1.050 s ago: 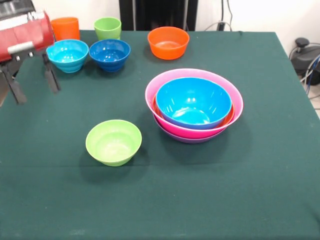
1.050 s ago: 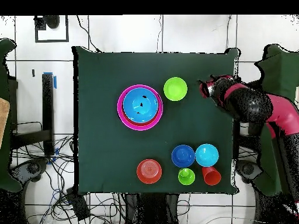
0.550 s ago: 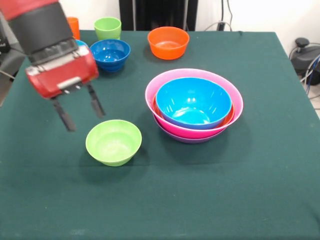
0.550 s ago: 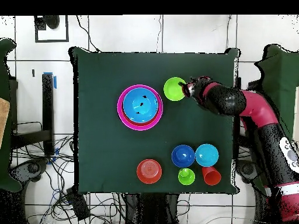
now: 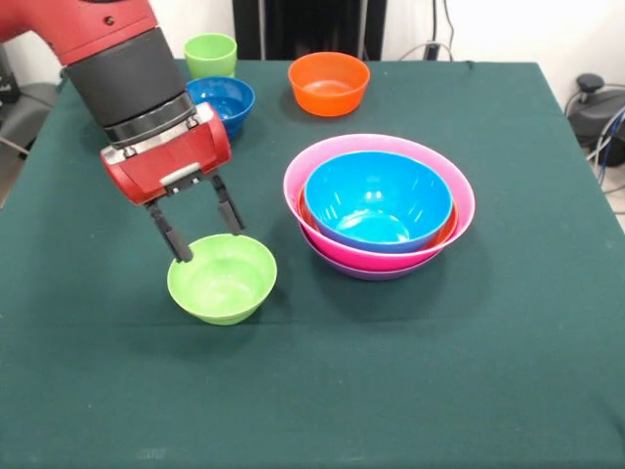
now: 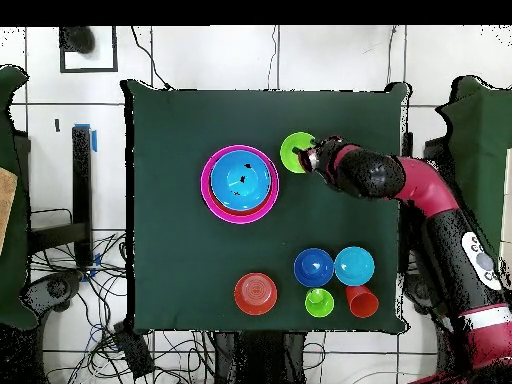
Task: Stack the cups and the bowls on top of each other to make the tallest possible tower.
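Since half a second ago, the arm has moved from the counter's edge toward the middle, and the end effector [image 5: 206, 231] is now just over the rim of the small lime-green bowl [image 5: 223, 278]. Its two black fingers [image 5: 229, 205] are spread apart, one near the bowl's rim on each side, and hold nothing. The arm comes down tilted, with the red wrist block above the bowl.

The tower [image 5: 379, 207], with the blue bowl inside the orange, pink and purple ones, stands near the counter's [image 5: 439, 371] middle, just beside the green bowl. The dark-blue bowl [image 5: 223, 102], the small orange bowl [image 5: 329, 83] and the lime-green cup [image 5: 210, 54] stand along one counter edge. In the overhead view, the light-blue bowl [image 6: 354, 266] and the orange cup [image 6: 362, 300] stand near the same edge.
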